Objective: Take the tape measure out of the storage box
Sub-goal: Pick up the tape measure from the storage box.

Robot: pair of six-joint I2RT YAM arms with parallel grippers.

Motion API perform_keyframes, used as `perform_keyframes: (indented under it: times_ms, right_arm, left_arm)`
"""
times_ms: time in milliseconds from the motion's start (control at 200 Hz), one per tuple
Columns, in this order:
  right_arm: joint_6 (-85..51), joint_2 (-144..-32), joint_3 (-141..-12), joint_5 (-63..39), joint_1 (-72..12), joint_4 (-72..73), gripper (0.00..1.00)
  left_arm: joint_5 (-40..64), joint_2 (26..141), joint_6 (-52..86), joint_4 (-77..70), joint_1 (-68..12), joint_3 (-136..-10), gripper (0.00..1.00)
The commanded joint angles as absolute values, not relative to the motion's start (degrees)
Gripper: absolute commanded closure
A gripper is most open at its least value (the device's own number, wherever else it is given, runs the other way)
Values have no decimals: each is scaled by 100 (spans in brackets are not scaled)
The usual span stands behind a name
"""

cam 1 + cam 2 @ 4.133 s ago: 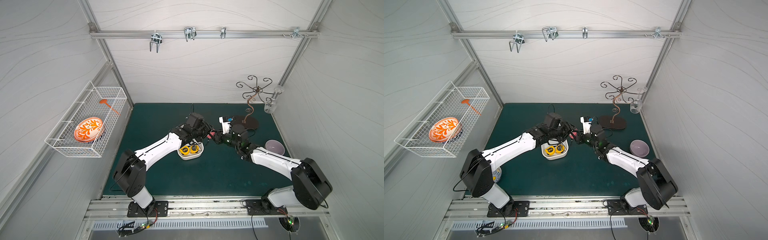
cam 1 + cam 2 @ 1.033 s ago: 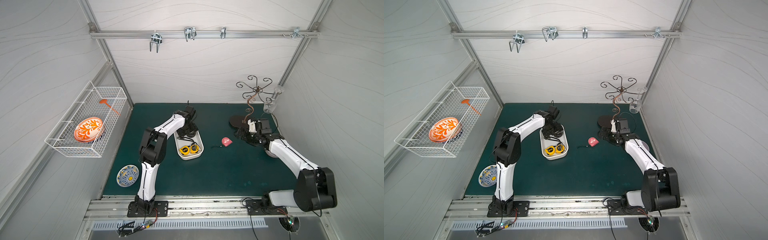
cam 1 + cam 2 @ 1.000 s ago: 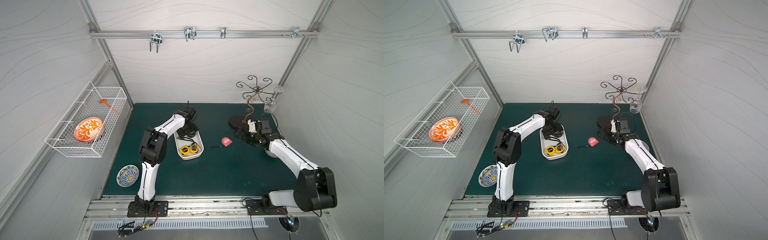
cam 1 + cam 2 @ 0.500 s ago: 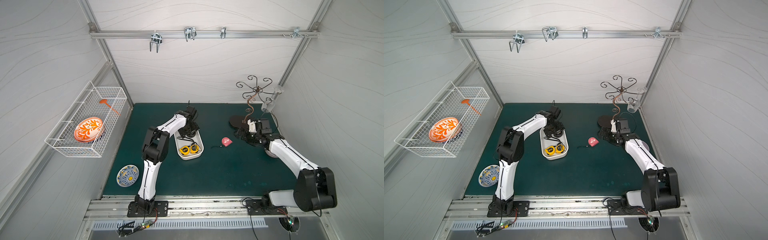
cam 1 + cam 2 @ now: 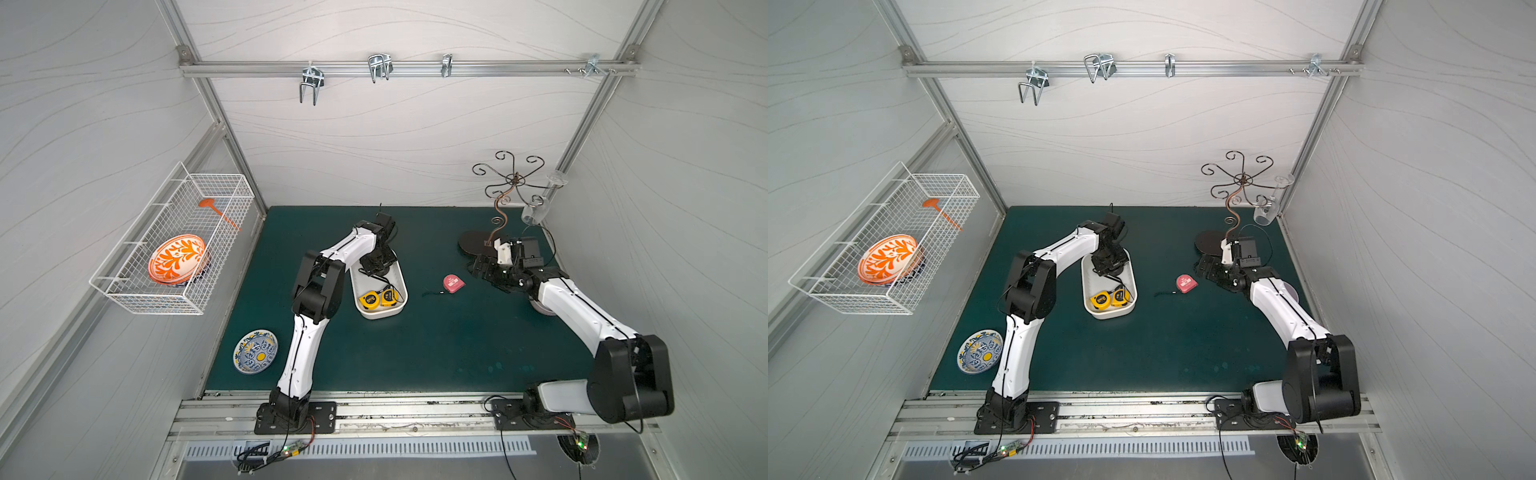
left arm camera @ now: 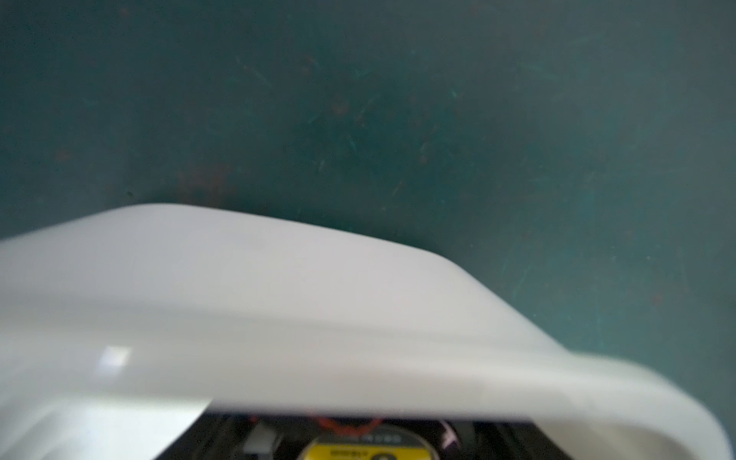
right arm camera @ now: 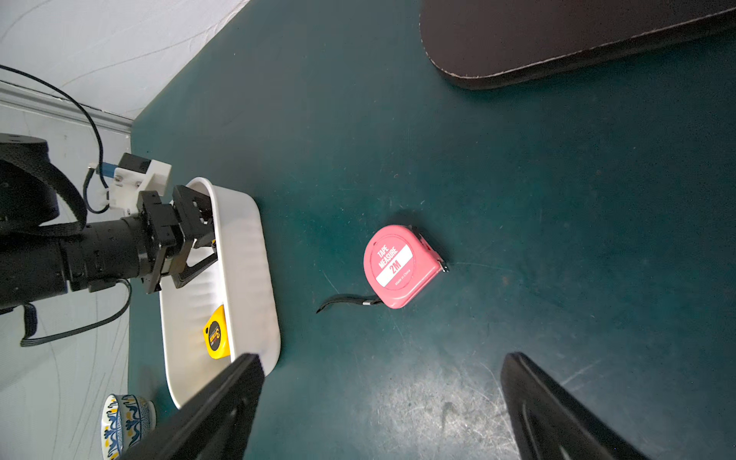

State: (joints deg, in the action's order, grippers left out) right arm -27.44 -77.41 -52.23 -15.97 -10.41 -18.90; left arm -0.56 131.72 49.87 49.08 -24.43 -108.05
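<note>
1. Centrally, the storage box [image 5: 380, 314] lies on the green mat [image 5: 415, 353], its long side running away from the arm bases; both top views show it [image 5: 1109, 314].
2. At its near end sit a first yellow tape measure [image 5: 369, 300] and a second yellow tape measure [image 5: 389, 296], just beside each other.
3. The left gripper [image 5: 376, 266] sits low inside the far half of the box. In the right wrist view its fingers [image 7: 195, 271] look partly apart, with a speck of yellow at the tips. Whether they pinch anything cannot be told.
4. The left wrist view is blurred. It shows the white box rim [image 6: 278, 318] against the mat, with part of a yellow label at the picture's edge.
5. A pink tape measure [image 5: 454, 282] lies flat on the mat outside the box, between it and the right gripper [image 5: 482, 268]. Its label reads "TAPE MEASURE 2M" [image 7: 400, 265].
6. The right gripper [image 7: 382, 358] is spread wide with nothing in it, near the pink tape measure but apart from it.
7. A wire basket [image 5: 124, 291] on the left wall holds an orange-patterned dish [image 5: 176, 259] and an orange utensil [image 5: 216, 210].
8. A blue-and-yellow bowl [image 5: 255, 351] stands on the mat beside the left arm.
</note>
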Motion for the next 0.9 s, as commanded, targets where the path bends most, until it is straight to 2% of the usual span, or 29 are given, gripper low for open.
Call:
perform_keyframes:
  times_ms: [0,110,235,640,895]
  right_arm:
    - [-2735,-7757,-5212,-1779,-1011,-1806,1]
    - [-2671,-7735,-5195,-1867,-1010,-1784,1]
    - [-2615,-7703,-5164,-1982,-1011,-1737,1]
    - [-2675,-7844,-5164,-2378,-1579,-1252,1]
    - [-2955,-7631,-4766,-2430,-2411,-17,1]
  left_arm:
    - [-193,13177,4931,5123,-2452,-10935,58]
    - [-286,13010,4913,5177,-2452,-10908,85]
    - [-441,12591,4887,5142,-2452,-10732,100]
    - [-459,11175,5071,4898,-2552,-9955,100]
    - [53,10282,6239,3826,-2910,-8855,100]
